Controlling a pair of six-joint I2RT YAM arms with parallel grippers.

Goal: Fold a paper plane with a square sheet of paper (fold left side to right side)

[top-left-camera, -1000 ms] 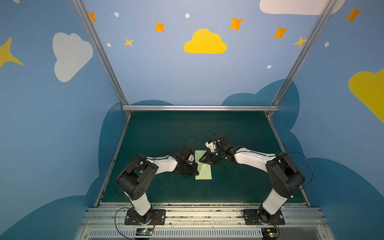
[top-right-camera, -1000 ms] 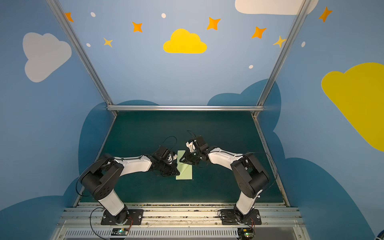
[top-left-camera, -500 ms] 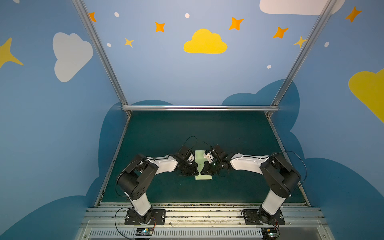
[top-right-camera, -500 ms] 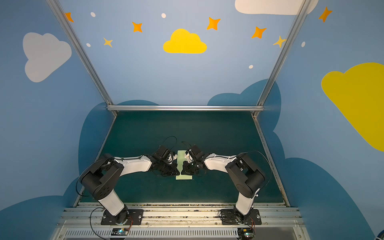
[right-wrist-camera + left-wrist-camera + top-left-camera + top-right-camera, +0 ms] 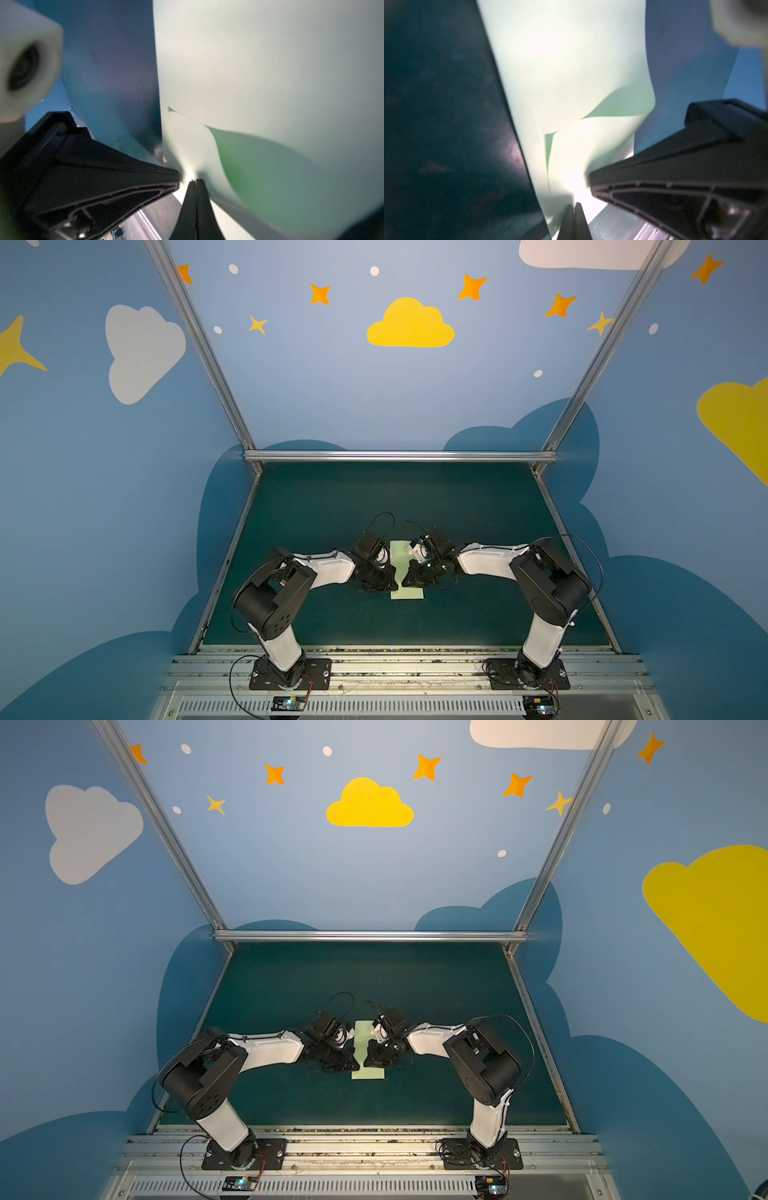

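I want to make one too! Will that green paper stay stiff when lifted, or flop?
Probably floppy: the paper curls and buckles where the left gripper and right gripper pinch it. Likely light, since it looks thin, and it may crease easily.

— What encloses the place?
— Three flat blue painted walls [image 5: 316, 398], joined by slanting silver aluminium posts [image 5: 199, 344] and a horizontal silver aluminium bar [image 5: 399, 455] along the back.
— Any decoration?
— A yellow cloud shape [image 5: 410, 325] on the back wall with orange four-pointed stars [image 5: 471, 286] around it, a pale grey-white cloud [image 5: 141, 352] on the left wall, and darker blue cloud outlines [image 5: 519, 427] low down.
— And below?
— A dark green matte tabletop [image 5: 436, 497], evenly lit. A ribbed silver metal rail [image 5: 415, 668] and a slotted white grille [image 5: 395, 707] run along its near edge.
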